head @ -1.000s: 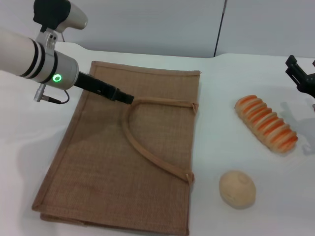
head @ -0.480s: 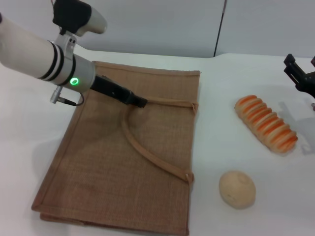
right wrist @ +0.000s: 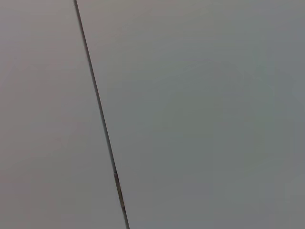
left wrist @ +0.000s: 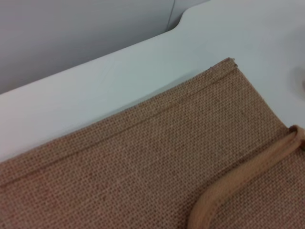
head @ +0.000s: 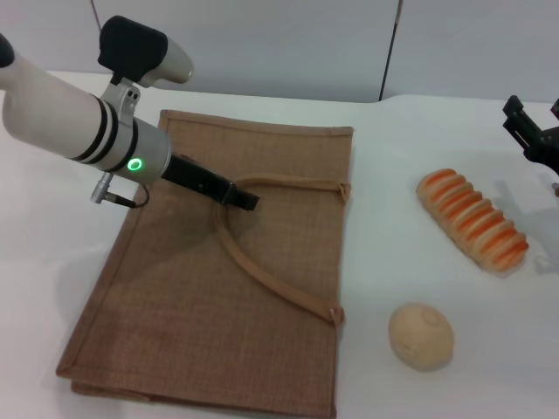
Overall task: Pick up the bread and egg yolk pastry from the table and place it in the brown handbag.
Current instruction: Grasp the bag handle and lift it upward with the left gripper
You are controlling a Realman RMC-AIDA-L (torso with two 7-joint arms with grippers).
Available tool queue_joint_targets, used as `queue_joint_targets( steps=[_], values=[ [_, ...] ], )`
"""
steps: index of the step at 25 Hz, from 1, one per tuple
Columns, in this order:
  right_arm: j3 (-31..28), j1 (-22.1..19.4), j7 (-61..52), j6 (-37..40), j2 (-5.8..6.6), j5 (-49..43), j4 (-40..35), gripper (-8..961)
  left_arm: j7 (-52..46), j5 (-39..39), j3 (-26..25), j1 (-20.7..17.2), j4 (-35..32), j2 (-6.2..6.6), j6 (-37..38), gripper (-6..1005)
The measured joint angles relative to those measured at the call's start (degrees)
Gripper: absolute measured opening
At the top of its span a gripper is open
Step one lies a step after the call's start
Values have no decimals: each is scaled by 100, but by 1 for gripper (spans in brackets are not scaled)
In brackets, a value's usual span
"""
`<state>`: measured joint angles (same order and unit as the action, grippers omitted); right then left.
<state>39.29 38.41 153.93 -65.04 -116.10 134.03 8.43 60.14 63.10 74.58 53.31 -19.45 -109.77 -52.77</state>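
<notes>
The left claw (head: 247, 200) has moved down along the brown handbag (head: 175, 297) onto its handle (head: 262, 272); whether it grips is not clear. The bread (head: 472, 219) and egg yolk pastry (head: 421, 335) lie untouched on the desk (head: 410, 157). The right claw (head: 533, 135) waits at the edge, open.

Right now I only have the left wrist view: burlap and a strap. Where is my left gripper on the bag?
Observer: The left gripper is over the brown handbag, at the far bend of its upper handle loop.
Operator: Is either pastry in the bag yet?
Observer: No. The bread and the egg yolk pastry both lie on the table, on the bag's right.
Operator: And the right arm?
Observer: The right gripper sits at the head view's right edge, beyond the bread, touching nothing.
</notes>
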Motion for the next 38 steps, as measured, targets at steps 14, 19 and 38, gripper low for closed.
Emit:
queue_joint_targets(
  steps=[14,19,38],
  values=[
    [0,9,-3,8,0,0,0,821,-548,-124,4,-17,8,59,29,584],
    [0,10,-3,32,0,0,0,822,-692,-298,4,18,11,59,30,511],
    [0,26,-7,124,0,0,-45,822,-696,-449,-20,37,-103,65,28,296]
  ],
)
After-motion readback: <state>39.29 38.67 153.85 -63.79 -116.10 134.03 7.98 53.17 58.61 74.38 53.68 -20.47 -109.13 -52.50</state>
